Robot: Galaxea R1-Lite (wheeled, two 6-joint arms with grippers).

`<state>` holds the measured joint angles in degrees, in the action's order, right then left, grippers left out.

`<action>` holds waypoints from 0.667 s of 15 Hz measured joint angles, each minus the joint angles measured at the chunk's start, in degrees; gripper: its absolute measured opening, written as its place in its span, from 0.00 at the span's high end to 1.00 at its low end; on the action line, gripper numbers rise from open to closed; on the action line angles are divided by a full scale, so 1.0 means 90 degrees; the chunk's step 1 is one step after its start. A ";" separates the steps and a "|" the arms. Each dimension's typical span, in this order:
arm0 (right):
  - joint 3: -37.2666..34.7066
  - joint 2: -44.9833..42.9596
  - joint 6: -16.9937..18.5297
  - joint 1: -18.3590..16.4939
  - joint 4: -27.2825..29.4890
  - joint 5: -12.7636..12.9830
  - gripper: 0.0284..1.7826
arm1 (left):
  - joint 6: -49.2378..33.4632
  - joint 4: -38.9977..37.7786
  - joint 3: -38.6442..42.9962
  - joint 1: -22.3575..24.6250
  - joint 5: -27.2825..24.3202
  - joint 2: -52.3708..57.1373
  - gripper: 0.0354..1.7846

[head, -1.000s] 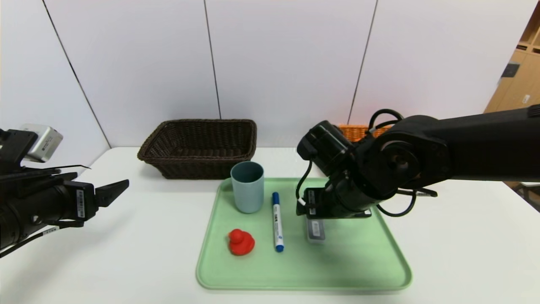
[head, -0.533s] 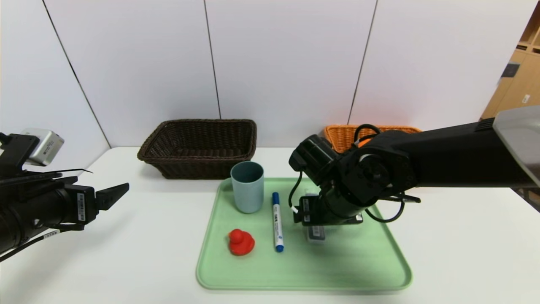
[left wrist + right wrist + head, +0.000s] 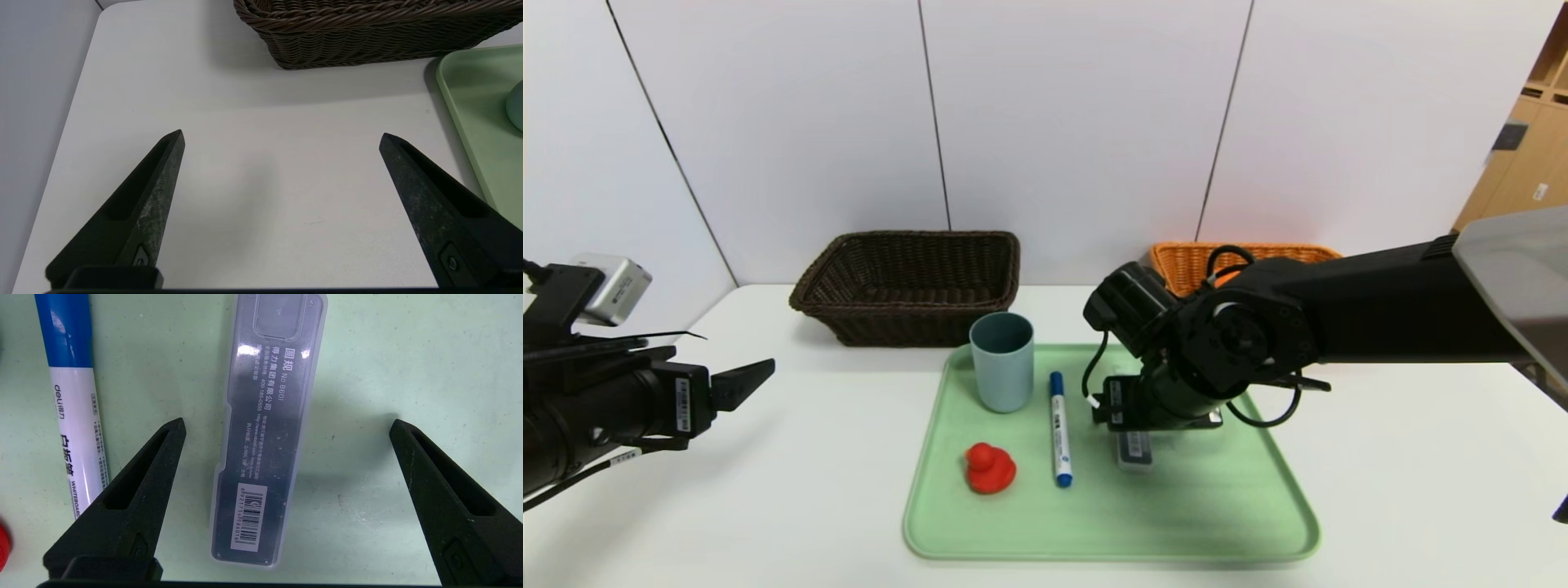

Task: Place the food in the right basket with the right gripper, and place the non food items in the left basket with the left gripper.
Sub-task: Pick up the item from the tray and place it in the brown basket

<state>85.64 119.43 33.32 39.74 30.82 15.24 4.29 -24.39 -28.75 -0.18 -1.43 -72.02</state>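
A green tray (image 3: 1258, 523) holds a teal cup (image 3: 1001, 359), a blue whiteboard marker (image 3: 1059, 429), a red toy duck (image 3: 989, 469) and a clear flat case (image 3: 1134, 451) with dark contents. My right gripper (image 3: 1153, 408) points down just above the case, open and empty. In the right wrist view the right gripper (image 3: 286, 424) has its fingers either side of the case (image 3: 265, 457), apart from it, with the marker (image 3: 75, 416) beside one finger. My left gripper (image 3: 747, 380) is open and empty over the bare table at the left, as the left wrist view (image 3: 282, 136) also shows.
A dark brown wicker basket (image 3: 907, 282) stands behind the tray at the left. An orange wicker basket (image 3: 1201, 257) stands at the back right, partly hidden by my right arm. White table (image 3: 809, 490) surrounds the tray.
My right arm has moved a little left and settled lower over the clear case, uncovering more of the orange basket. My left gripper has dipped slightly.
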 joint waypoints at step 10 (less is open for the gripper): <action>-0.0056 -0.0018 -0.0031 0.0007 -0.0175 0.0000 0.10 | 0.0009 -0.0005 -0.0007 0.0003 0.0000 -0.0027 0.06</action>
<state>85.14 119.27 33.04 39.80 29.25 15.24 4.38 -24.44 -28.81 -0.16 -1.43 -72.27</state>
